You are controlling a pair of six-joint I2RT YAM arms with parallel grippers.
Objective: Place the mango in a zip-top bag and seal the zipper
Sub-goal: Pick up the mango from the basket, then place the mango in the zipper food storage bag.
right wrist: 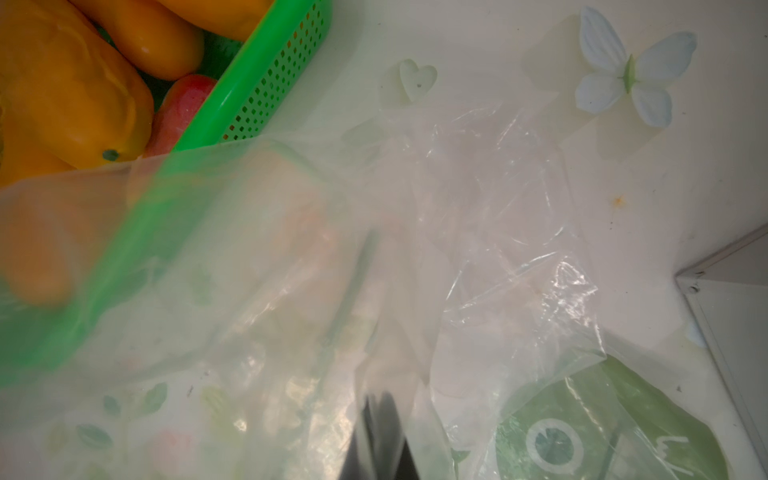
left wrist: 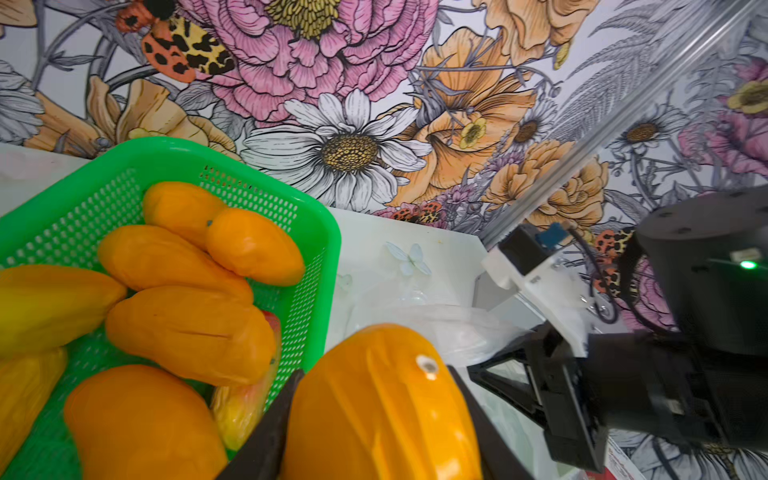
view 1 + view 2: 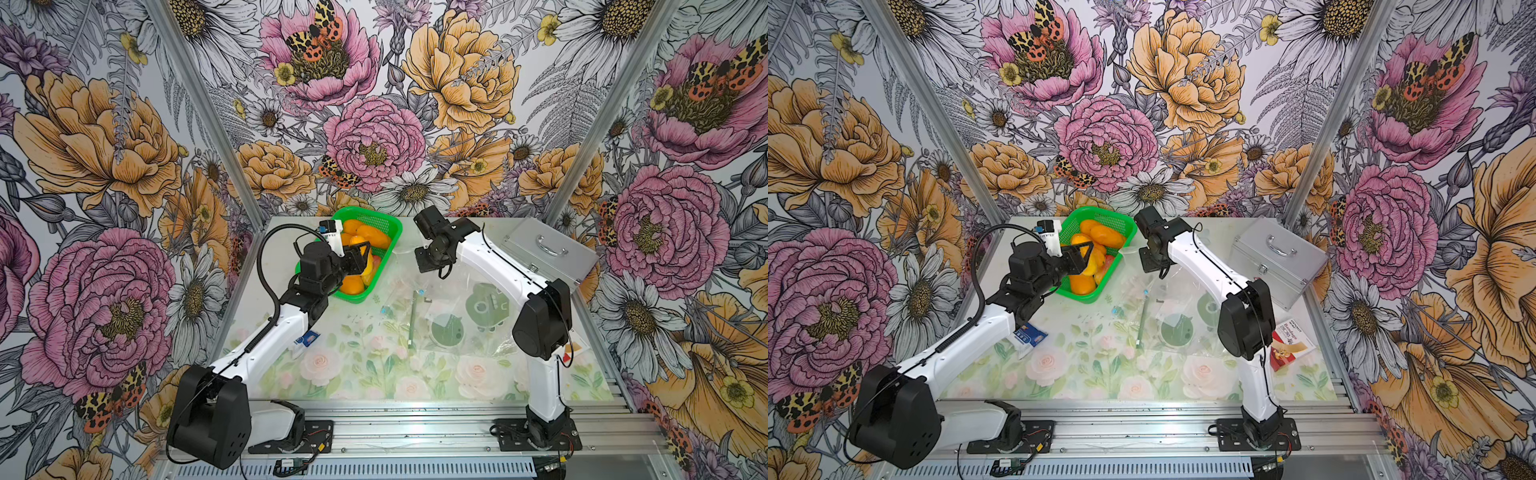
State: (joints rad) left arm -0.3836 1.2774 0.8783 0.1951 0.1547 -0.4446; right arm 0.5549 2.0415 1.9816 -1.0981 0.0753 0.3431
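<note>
Both top views are looking down from high at 6 o'clock toward 12, sharing the whole table [image 3: 365,374]. Wrist cams are hovering close, both catching the green basket [image 2: 332,249]; the right one's peering through the zip-top bag [image 1: 478,208].

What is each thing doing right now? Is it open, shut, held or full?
mango, held in the left gripper.
left gripper, shut on the mango.
right gripper, shut on the bag's edge.
bag, edge lifted, no mango inside yet.
basket, upright, holding other mangoes.
case, lid shut, lying flat.
</note>
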